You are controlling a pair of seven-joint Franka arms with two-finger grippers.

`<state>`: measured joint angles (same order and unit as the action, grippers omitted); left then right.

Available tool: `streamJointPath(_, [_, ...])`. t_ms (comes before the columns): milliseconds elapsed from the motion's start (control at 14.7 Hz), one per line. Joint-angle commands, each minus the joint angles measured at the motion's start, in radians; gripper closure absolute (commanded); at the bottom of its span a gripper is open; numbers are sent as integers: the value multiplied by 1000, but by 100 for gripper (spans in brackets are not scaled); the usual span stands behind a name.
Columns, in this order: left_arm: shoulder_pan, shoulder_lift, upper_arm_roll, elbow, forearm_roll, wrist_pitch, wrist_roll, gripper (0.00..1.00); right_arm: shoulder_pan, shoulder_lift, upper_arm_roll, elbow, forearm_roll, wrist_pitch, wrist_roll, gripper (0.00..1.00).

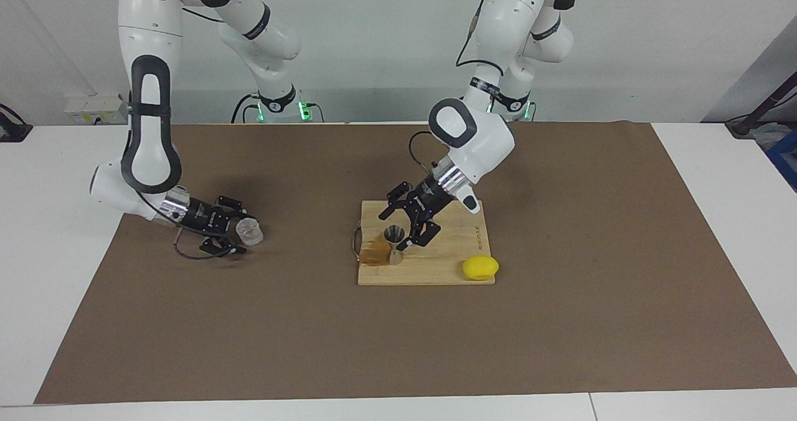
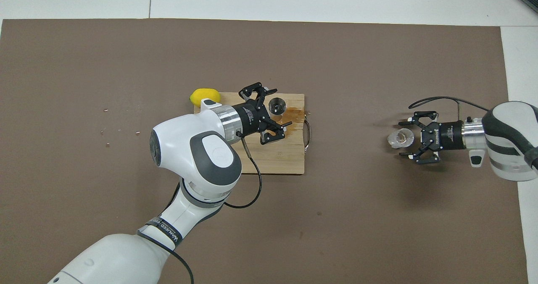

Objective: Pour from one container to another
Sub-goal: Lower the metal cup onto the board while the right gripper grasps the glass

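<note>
Facing view: left end effector (image 1: 408, 228) spread wide beside jigger (image 1: 393, 235); right end effector (image 1: 240, 230) wide around cup (image 1: 248, 231).

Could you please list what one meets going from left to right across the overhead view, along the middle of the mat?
Lemon → left gripper → metal jigger → brown spill → clear cup → right gripper.

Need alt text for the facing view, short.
On a wooden cutting board, the open left gripper flanks an upright metal jigger beside a brown spill; a lemon sits at the board's corner. The open right gripper brackets a clear cup on the brown mat.
</note>
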<state>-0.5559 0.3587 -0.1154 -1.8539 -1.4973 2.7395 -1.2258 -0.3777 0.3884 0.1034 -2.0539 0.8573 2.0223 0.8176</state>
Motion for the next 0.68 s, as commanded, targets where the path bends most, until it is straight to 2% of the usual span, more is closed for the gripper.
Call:
streamJointPath(0, [26, -65, 17, -11, -18, -124, -3, 0, 11, -37, 1, -45, 32, 26, -21, 0])
streamJointPath(204, [85, -92, 23, -13, 40, -259, -8, 0, 23, -37, 1, -45, 32, 29, -21, 0])
streamJointPath(408, [186, -101, 25, 16, 210, -485, -11, 0, 23, -36, 1, -43, 35, 32, -17, 0])
streamJointPath(476, [212, -101, 25, 31, 257, -553, -9, 0, 23, -36, 1, -43, 35, 32, -17, 7])
streamJointPath(612, [264, -96, 25, 76, 363, -665, -4, 0, 23, -39, 2, -38, 34, 26, -20, 57])
